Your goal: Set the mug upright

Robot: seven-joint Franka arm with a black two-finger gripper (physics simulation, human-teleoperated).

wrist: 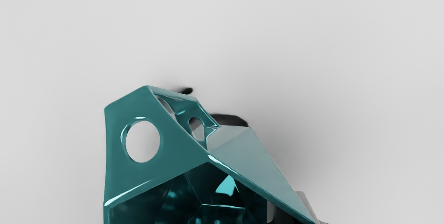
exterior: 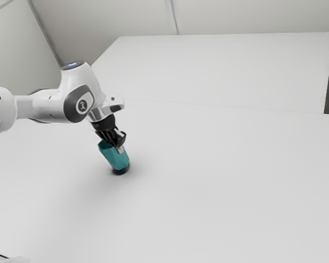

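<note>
Pinching the tilted mug (exterior: 114, 156) by its wall (wrist: 255, 161) near the rim (wrist: 260, 190), the tool (exterior: 119, 146) seems well placed; glossy sides look stiff, slippery, fairly light.

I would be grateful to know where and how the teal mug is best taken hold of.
Probably by its thin rim, coming from above: the mug leans, with its open mouth at the raised end, so the rim should suit a pinch.

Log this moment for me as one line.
task: set mug upright | mug: tilted, mouth toward exterior view's upper left, not upright | gripper: at mug's mouth end | grip: unclear
</note>
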